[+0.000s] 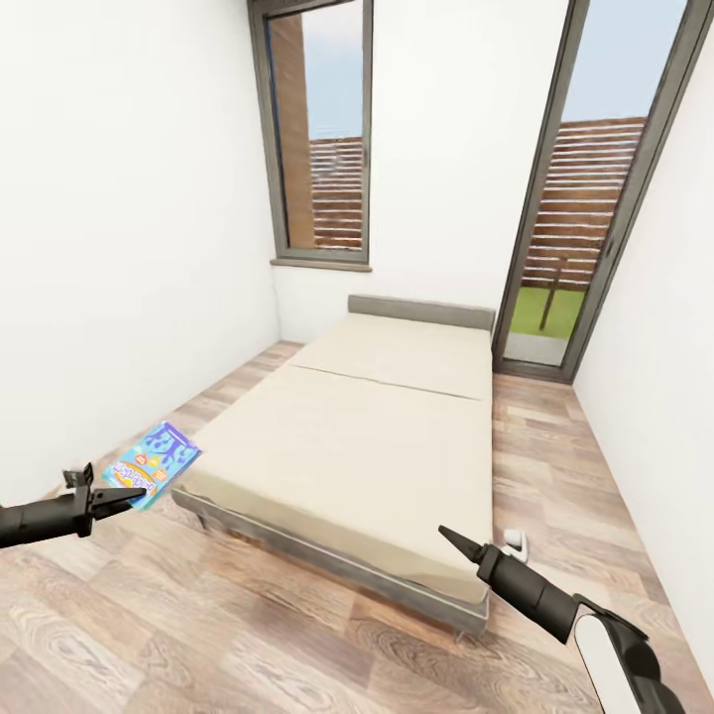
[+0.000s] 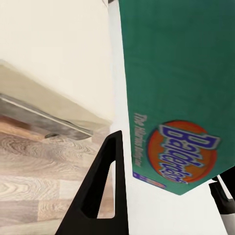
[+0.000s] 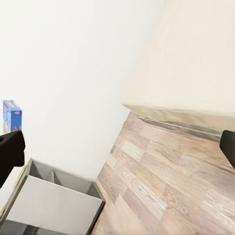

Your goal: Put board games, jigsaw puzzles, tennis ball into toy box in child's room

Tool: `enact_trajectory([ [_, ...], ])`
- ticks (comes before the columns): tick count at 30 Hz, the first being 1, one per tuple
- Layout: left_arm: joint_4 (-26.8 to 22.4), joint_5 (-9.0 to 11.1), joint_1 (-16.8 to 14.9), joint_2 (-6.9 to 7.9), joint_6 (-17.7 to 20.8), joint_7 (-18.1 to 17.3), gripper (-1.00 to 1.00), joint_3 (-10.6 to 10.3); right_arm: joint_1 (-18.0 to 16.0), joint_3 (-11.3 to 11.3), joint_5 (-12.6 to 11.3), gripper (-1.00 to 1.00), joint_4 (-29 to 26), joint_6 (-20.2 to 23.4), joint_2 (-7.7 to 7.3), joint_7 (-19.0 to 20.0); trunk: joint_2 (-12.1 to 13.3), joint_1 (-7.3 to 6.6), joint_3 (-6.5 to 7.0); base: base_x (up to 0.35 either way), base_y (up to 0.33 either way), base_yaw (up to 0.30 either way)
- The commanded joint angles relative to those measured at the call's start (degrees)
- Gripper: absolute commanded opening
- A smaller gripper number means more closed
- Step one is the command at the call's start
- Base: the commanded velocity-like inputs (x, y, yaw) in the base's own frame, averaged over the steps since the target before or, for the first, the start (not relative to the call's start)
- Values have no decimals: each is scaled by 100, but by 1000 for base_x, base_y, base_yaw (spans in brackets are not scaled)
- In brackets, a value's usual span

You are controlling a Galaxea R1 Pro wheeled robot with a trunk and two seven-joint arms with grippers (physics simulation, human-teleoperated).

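Note:
My left gripper (image 1: 134, 493) is low on the left, shut on a blue board game (image 1: 154, 464) with bright print, held in the air above the floor beside the bed's near left corner. In the left wrist view the game's green side (image 2: 176, 88) with an orange and blue logo sits between the dark fingers (image 2: 105, 191). The bed (image 1: 377, 436) has a bare beige mattress. My right gripper (image 1: 448, 536) hovers over the bed's near right corner, open and holding nothing. The grey toy box (image 3: 54, 200) and the blue game (image 3: 11, 116) show in the right wrist view.
White walls close in on the left and right. Tall grey-framed windows (image 1: 317, 139) stand behind the bed's headboard (image 1: 421, 312). Wood-plank floor (image 1: 248, 635) runs in front of the bed. The small white object (image 1: 514, 540) by the bed's right side is part of my right gripper.

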Motion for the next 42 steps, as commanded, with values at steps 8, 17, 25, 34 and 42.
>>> enact_trajectory([
  [8,2,7,-7,-6,58,-24,-100,-26,-2,-7,-21,100,1,39,-2,7,319,-177,138,-1,0,287],
  [17,2,7,-7,-28,58,-24,-100,-34,-2,-7,-20,100,1,40,-15,9,680,-374,300,0,0,287],
  [25,-5,7,-7,-40,58,-24,-100,-39,-2,-7,-21,100,-6,40,-8,9,1001,-550,444,0,0,287],
  [34,-15,7,-7,-46,58,-24,-100,-35,-2,-7,-21,100,-10,40,-20,9,1362,-748,605,0,0,287],
  [42,-16,7,-7,-51,58,-24,-100,-40,-2,-7,-21,100,1,40,-5,9,1683,-924,749,0,0,287],
])
